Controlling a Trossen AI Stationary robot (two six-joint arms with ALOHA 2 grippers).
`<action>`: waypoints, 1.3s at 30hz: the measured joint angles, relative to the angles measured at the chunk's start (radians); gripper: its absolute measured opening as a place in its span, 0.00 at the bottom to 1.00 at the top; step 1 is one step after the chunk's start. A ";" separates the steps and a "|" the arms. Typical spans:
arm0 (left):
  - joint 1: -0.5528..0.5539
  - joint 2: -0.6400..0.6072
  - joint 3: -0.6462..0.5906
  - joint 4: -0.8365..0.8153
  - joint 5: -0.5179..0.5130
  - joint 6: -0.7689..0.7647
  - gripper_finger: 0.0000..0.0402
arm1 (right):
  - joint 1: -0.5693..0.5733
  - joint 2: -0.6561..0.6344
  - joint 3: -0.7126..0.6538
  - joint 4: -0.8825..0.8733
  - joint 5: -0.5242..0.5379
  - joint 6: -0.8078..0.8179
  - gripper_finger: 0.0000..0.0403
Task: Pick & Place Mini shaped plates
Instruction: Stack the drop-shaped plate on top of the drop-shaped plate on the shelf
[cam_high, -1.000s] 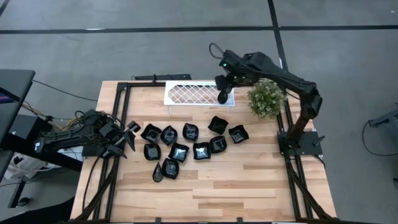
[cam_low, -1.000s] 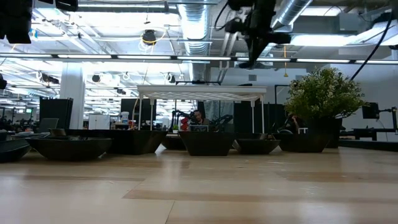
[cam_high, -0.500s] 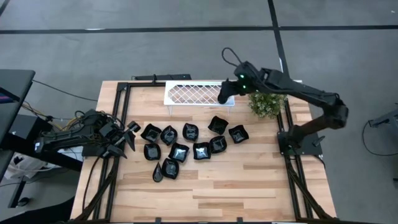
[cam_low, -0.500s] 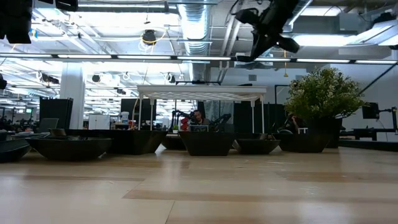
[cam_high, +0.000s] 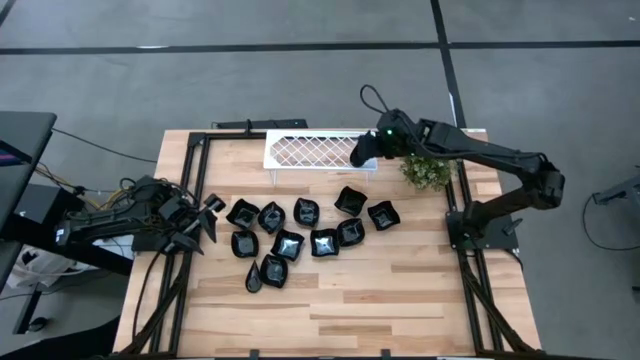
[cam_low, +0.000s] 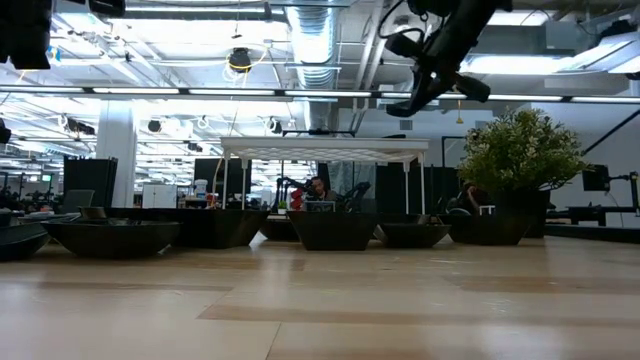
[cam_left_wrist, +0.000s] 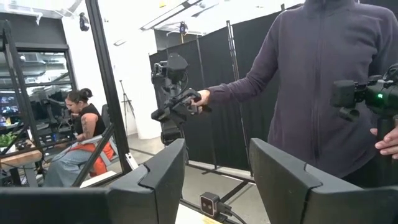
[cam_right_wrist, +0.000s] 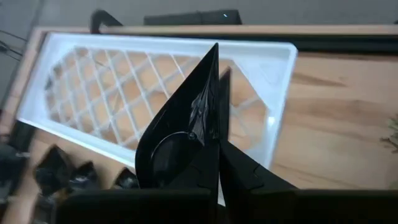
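Several glossy black mini shaped plates (cam_high: 300, 235) rest bottoms down on the wooden table (cam_high: 400, 300), in a cluster at its middle; in the low view they show as a row (cam_low: 330, 228). My right gripper (cam_high: 362, 150) hangs above the right end of the white lattice tray (cam_high: 310, 150), shut on one more black plate (cam_right_wrist: 186, 130). My left gripper (cam_high: 205, 215) waits at the table's left edge. It is open (cam_left_wrist: 214, 180), holds nothing and points out into the room. My right gripper pinches the plate between its two fingers (cam_right_wrist: 249, 180), by the part of the rim nearest them (cam_right_wrist: 208, 149). It comes slanting down from the table's right side. The plate stands on edge, pointed tip away from the fingers, lifted clear above the tray.
A green plant (cam_high: 428, 170) stands at the far right, under my right arm. The tray stands on thin legs (cam_low: 320, 150) along the far edge. A person in a dark top (cam_left_wrist: 323, 81) stands off the table's left end. The table's near half is bare wood.
My right arm has sunk and swung its elbow outward to the right. Its gripper has tipped from pointing steeply down to slanting, and has rolled a little. The held plate stays over the tray's right end. My left arm has kept still.
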 joint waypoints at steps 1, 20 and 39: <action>0.000 0.000 0.000 0.001 0.000 0.001 0.45 | -0.003 0.000 0.001 0.016 -0.009 0.005 0.00; 0.000 0.001 0.000 0.009 0.000 0.130 0.45 | 0.007 0.076 0.066 -0.060 -0.031 0.031 0.00; 0.000 0.001 0.000 0.009 0.000 0.130 0.45 | -0.021 0.188 0.157 -0.168 -0.035 -0.002 0.00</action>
